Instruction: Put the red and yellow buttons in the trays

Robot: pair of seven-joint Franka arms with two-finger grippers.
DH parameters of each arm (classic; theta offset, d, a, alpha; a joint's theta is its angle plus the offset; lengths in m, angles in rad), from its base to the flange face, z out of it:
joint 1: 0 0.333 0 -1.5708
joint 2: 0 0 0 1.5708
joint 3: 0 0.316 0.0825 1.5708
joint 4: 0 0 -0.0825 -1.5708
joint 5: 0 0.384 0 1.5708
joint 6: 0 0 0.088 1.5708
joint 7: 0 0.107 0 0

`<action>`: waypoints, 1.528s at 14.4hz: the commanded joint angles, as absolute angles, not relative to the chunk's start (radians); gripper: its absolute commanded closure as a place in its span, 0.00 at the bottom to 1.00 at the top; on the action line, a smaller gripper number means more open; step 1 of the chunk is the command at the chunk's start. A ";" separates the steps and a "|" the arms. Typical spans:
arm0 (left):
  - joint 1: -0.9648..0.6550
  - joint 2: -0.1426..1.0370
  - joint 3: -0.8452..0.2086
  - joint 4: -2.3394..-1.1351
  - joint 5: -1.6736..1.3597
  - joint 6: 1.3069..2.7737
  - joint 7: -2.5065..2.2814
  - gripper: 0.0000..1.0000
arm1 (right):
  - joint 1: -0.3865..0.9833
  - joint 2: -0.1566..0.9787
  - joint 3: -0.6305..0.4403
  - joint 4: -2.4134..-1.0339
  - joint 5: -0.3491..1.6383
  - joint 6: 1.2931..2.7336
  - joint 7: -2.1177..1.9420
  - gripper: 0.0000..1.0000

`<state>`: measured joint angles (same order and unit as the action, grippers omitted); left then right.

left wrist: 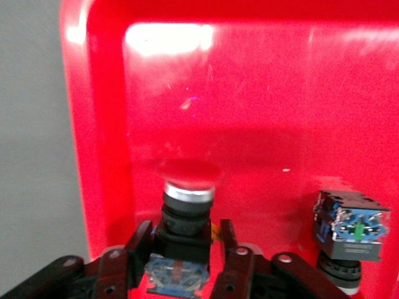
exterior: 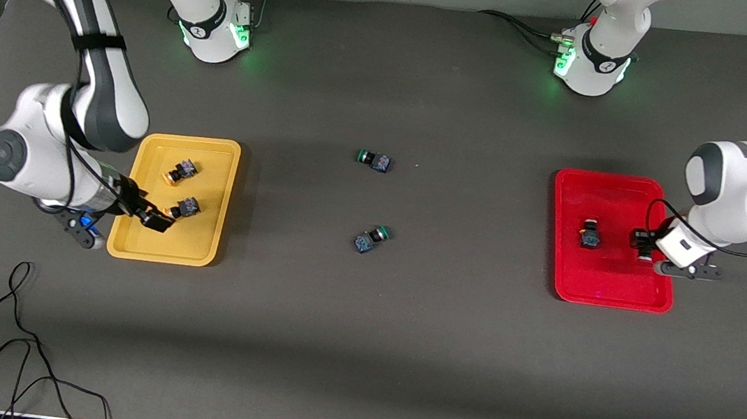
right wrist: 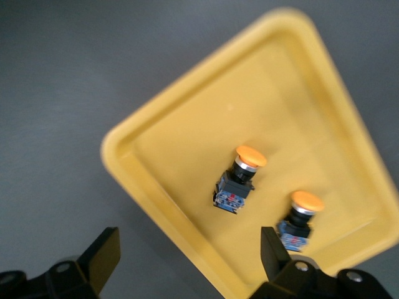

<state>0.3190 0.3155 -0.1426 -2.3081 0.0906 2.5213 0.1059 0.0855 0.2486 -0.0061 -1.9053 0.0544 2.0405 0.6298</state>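
red tray [exterior: 607,285] toward the left arm's end holds one red-capped button [exterior: 590,234] lying inside; the left gripper [left wrist: 181,265] over that tray clamps a second red-capped button [left wrist: 186,205], fingers [left wrist: 140,243] narrow around its body. yellow tray [exterior: 168,249] toward the right arm's end holds two yellow-capped buttons [exterior: 181,171] [exterior: 185,208], apart from each other. the right gripper [right wrist: 190,255] hangs over that tray's rim, spread wide, holding nothing. two green-capped switches [exterior: 375,160] [exterior: 371,238] lie mid-table between the trays.
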 commanded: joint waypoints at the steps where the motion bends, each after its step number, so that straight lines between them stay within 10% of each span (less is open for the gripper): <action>1: 0.313 0.278 -0.141 -2.281 0.107 2.487 0.103 0.00 | 0.124 0.166 -0.006 -1.846 -0.008 1.982 0.594 0.00; 10: 0.296 0.206 -0.163 -1.703 0.095 1.683 0.138 0.00 | 0.129 0.052 -0.050 -1.793 -0.009 1.902 0.391 0.00; 15: 0.263 0.077 -0.216 -1.675 0.066 1.600 0.137 0.00 | 0.127 0.054 -0.153 -1.796 0.038 1.888 0.394 0.00; 22: -0.044 0.009 -0.014 -1.669 0.015 1.583 0.052 0.00 | 0.199 0.060 -0.180 -1.761 0.017 1.882 0.365 0.00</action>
<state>-0.0044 0.0306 -0.0422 -1.6665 0.0244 1.6029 0.0860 0.1518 0.0647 -0.1705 -1.8003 0.0883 1.9022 0.3881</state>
